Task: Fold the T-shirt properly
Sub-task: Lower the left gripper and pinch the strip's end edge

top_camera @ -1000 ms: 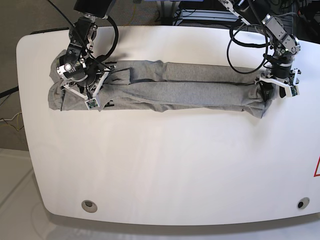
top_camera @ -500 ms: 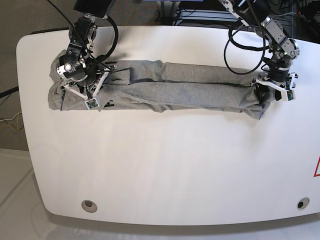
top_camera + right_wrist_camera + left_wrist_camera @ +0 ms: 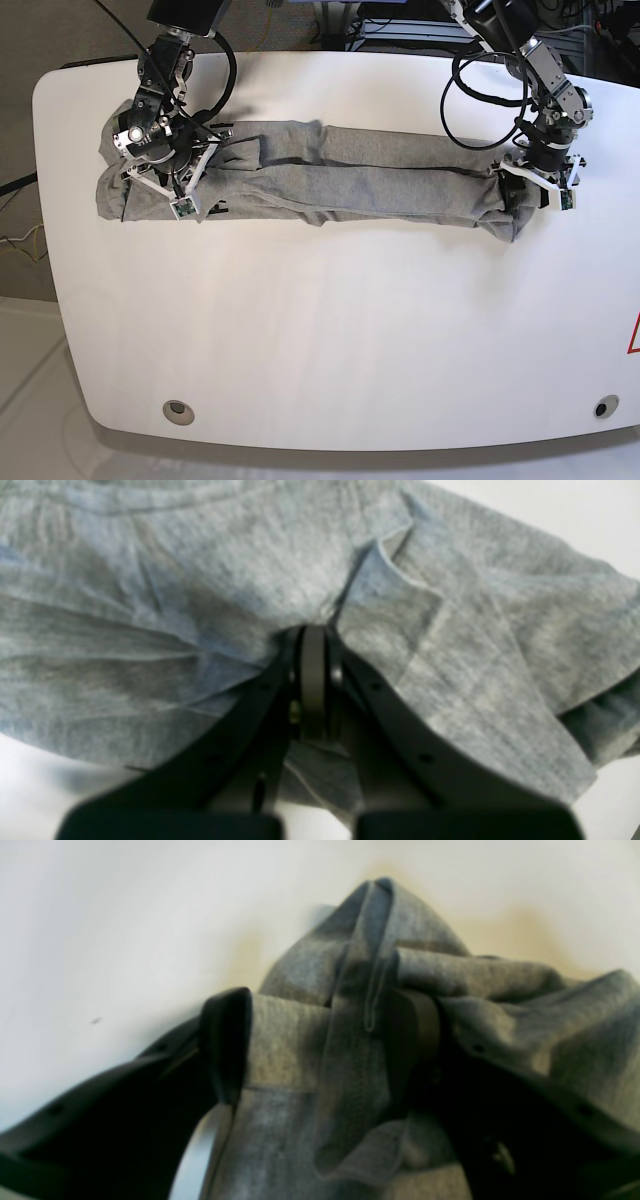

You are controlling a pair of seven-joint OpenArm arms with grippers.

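The T-shirt (image 3: 330,175) lies on the white desk (image 3: 330,330) as a long narrow band, sides already folded in. The right pincer (image 3: 312,645) is clamped shut on cloth at one end; the left pincer (image 3: 320,1040) straddles the other end, jaws apart around bunched fabric. The end-to-end folds remain.

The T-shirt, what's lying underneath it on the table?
Only the white table shows around the T-shirt. Whatever lies beneath is covered by the long bunched cloth, so it cannot be seen.

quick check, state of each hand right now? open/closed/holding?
Left hand: fingers spread, bunched end of the T-shirt between them; a firm grip cannot be told.
Right hand: closed, pinching T-shirt fabric at its other end.
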